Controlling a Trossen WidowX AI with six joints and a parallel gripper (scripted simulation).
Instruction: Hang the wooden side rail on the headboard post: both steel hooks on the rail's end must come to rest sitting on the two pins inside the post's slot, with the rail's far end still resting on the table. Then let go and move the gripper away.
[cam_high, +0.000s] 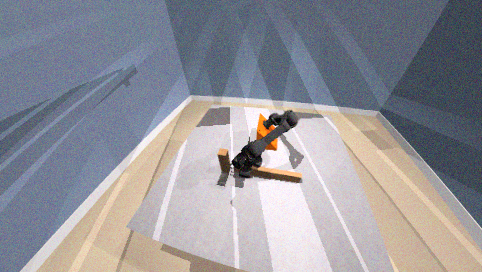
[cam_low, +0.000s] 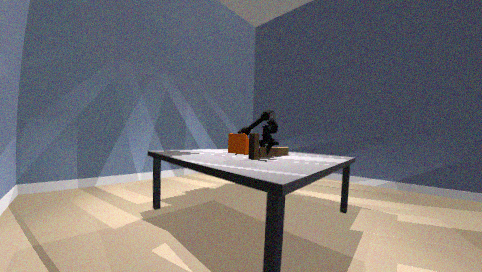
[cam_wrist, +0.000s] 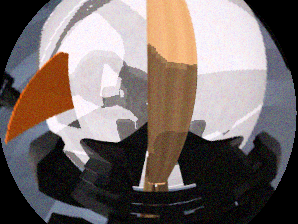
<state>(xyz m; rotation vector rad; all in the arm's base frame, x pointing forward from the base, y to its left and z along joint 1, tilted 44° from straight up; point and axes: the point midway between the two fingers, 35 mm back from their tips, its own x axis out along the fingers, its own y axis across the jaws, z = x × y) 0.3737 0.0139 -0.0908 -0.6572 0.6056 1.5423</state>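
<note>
The wooden post (cam_high: 223, 161) (cam_low: 254, 146) stands upright on the table. The wooden side rail (cam_high: 280, 174) (cam_low: 282, 150) (cam_wrist: 172, 95) stretches away from the post side, its far end low at the table in the top view. My gripper (cam_high: 243, 172) (cam_wrist: 159, 124) is shut on the rail near its post-side end, just to the right of the post in the top view. The arm hides that end there, and the post's slot and pins do not show. Whether the hooks touch the pins cannot be told.
An orange block (cam_high: 261, 131) (cam_low: 238, 143) (cam_wrist: 47, 95) stands behind the post and rail in the top view, beside the arm's links. The table (cam_high: 200, 210) (cam_low: 220, 162) carries everything, with light and shadow bands across its top.
</note>
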